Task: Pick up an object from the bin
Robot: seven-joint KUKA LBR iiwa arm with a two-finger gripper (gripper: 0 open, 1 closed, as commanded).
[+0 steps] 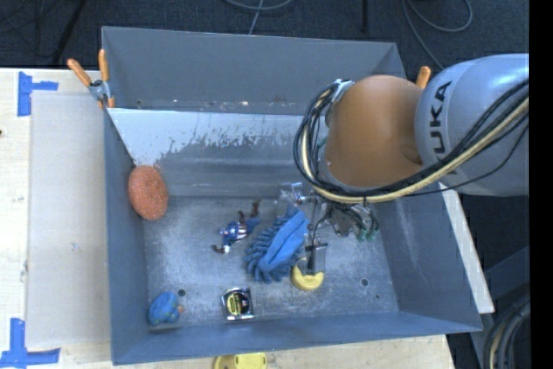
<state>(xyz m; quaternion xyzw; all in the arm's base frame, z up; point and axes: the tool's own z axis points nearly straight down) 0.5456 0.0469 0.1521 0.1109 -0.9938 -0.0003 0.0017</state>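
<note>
Orange oval lump (pixel 149 193) lay at 9 o'clock on the bin (pixel 207 143) wall; blue blob (pixel 164 308) and small tape measure (pixel 237 303) at 7 and 6. Mid-floor: small blue toy (pixel 229 235), then blue fringed duster (pixel 278 246). Gripper (pixel 313 259) sat low at duster's 3 o'clock edge, above a yellow piece (pixel 307 278); open or closed, couldn't tell. Likely step: lining up grasp. Next needed closing on one item only.
</note>
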